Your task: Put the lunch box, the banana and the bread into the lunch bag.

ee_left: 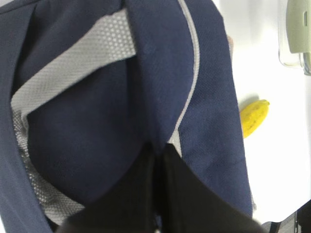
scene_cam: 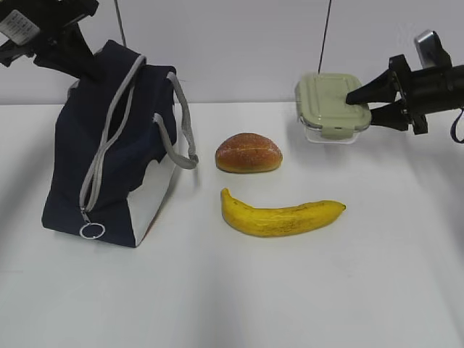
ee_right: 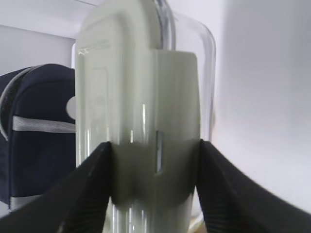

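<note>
My right fingers [ee_right: 153, 187] clamp the lunch box [scene_cam: 332, 105] across lid and glass, holding it clear above the counter [scene_cam: 290, 290] at the right rear. My left fingers [ee_left: 158, 189] are pinched shut on navy fabric at the top rim of the lunch bag [scene_cam: 109, 167], far left, zipper parted. Between them lies the bread [scene_cam: 248, 153]; the banana [scene_cam: 281, 216] sits just in front of it.
</note>
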Robot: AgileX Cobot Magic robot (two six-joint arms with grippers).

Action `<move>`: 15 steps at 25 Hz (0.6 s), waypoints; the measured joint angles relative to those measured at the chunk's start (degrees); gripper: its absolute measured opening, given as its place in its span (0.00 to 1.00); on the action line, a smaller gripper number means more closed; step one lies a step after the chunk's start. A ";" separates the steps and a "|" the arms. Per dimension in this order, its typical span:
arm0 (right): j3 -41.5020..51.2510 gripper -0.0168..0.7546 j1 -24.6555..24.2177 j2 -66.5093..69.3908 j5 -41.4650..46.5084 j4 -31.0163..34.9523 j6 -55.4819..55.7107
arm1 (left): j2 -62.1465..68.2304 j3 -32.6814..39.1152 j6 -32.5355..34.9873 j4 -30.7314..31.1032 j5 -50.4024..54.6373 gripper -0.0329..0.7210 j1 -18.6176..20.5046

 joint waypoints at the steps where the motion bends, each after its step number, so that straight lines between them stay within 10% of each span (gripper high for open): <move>1: 0.00 0.52 0.66 -0.91 0.10 0.00 0.94 | 0.00 0.00 0.00 -0.41 0.00 0.04 0.00; 15: -6.75 0.52 12.66 -10.02 2.13 -0.98 15.28 | 0.00 0.00 0.00 -4.19 -0.05 0.04 0.00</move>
